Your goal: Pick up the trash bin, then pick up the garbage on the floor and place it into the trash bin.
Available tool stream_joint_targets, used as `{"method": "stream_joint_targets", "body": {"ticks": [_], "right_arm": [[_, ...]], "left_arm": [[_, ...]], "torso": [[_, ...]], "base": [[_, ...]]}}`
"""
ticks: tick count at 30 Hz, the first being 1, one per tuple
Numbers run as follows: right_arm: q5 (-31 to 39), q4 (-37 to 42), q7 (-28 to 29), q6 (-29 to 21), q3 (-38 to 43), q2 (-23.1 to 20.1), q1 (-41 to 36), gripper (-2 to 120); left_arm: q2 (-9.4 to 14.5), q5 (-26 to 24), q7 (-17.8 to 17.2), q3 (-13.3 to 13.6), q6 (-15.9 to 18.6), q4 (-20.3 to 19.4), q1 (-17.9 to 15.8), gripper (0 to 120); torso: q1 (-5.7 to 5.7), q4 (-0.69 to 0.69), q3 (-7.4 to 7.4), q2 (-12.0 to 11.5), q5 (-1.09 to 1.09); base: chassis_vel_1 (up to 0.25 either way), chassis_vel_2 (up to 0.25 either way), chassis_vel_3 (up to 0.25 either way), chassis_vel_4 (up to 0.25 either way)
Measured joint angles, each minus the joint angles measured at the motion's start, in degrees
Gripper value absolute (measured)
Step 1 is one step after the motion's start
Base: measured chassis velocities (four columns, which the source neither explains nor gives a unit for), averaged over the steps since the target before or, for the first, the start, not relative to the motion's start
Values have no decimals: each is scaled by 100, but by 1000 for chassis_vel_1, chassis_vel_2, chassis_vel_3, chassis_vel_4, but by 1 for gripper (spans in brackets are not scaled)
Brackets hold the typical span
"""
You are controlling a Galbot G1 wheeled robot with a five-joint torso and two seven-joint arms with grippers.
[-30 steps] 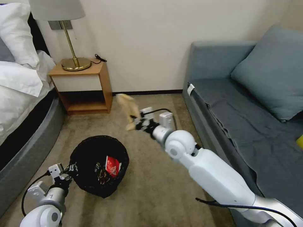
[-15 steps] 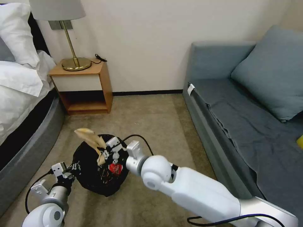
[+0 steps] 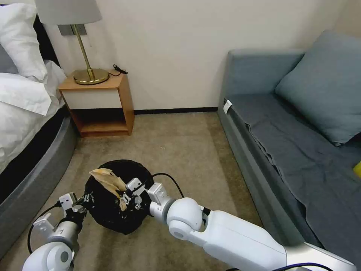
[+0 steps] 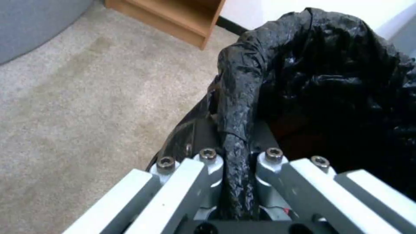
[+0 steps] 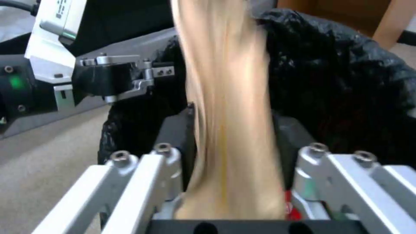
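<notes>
The trash bin [image 3: 109,210], round and lined with a crinkled black bag, sits low at the left over the carpet. My left gripper [image 3: 85,200] is shut on its left rim; the bag's folded edge [image 4: 236,152] is pinched between the fingers. My right gripper [image 3: 126,196] hovers over the bin's opening, opening to let go of a piece of garbage, the crumpled tan paper [image 3: 109,180], which sticks up from its fingers. In the right wrist view the paper [image 5: 229,107] stands between the fingers, with the bin [image 5: 346,91] behind and the left gripper [image 5: 123,78] at the rim.
A wooden nightstand [image 3: 101,101] with a brass lamp [image 3: 89,75] stands against the back wall. The bed [image 3: 22,113] lines the left side and a grey sofa [image 3: 301,143] the right. Open carpet [image 3: 180,150] lies between them.
My right arm has swung left from mid-floor with the tan paper to above the bin. It now hides the red wrapper inside. The left gripper has kept its hold on the rim.
</notes>
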Motion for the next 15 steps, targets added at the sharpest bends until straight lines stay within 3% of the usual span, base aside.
{"method": "stream_joint_targets", "body": {"ticks": [12,15], "right_arm": [[-163,222,125,-65,390,-122,-295,77],[-376,404,158,51,937,-238,-598,92]], "left_arm": [[0,23,-25,75,27,-42,-15,4],[-19,20,-62,98,27,14,-24,4]], "torso": [[0,1,0,0,0],[0,1,0,0,1]], "base": [[0,0,0,0],[0,0,0,0]]}}
